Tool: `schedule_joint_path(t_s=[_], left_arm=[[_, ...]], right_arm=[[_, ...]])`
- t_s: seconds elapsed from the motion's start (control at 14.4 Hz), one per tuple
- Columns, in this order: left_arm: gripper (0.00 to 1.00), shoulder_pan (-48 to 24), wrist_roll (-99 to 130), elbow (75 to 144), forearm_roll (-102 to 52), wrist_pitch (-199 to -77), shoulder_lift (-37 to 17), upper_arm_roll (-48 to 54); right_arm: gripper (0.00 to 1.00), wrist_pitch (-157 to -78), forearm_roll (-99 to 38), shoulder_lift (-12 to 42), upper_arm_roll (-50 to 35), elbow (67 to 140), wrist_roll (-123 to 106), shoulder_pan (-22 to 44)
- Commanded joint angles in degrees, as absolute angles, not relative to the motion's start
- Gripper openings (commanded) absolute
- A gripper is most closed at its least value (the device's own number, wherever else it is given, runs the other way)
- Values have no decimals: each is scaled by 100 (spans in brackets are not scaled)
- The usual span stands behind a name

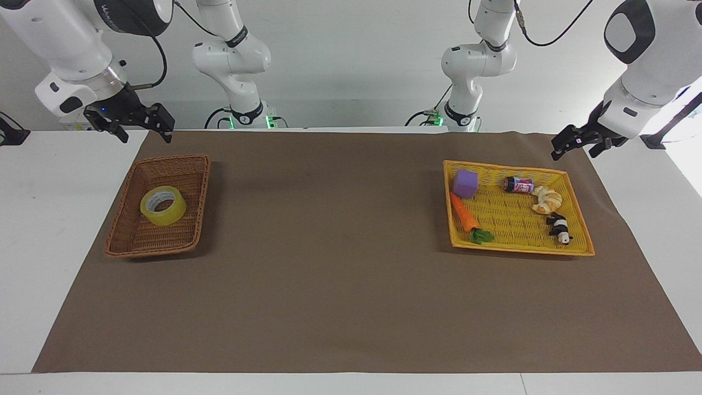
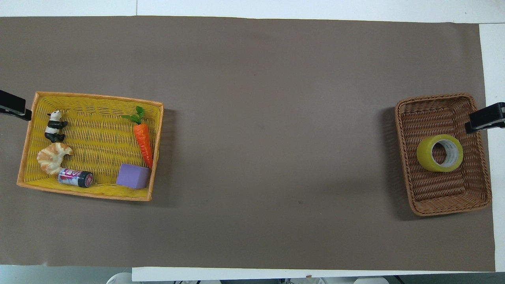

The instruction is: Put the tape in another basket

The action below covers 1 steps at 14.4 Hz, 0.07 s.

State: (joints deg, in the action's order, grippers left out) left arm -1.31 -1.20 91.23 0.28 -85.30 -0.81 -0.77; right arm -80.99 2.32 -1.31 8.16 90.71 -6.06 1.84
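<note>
Brown mat (image 1: 340,285) lies bare between basket (image 1: 118,236) and yellow tray (image 1: 581,241).

A translucent yellow roll of packing tape (image 1: 163,206) with a whitish core lies in the brown woven wicker basket (image 1: 127,233). The flat woven tray (image 1: 515,248) is bright yellow, orange-rimmed. A dull brown cloth (image 1: 340,274) covers the white table (image 1: 49,219).

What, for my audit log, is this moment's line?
tape in basket | right gripper open over basket's rim | left gripper open by yellow tray
</note>
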Motion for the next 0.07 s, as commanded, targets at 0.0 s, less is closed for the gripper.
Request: schedule_joint_path(t_s=[0.0], left_arm=[[100, -167, -149, 9185, 123, -8604, -35, -114]], right_arm=[[100, -7980, 237, -53, 791, 8930, -527, 123]])
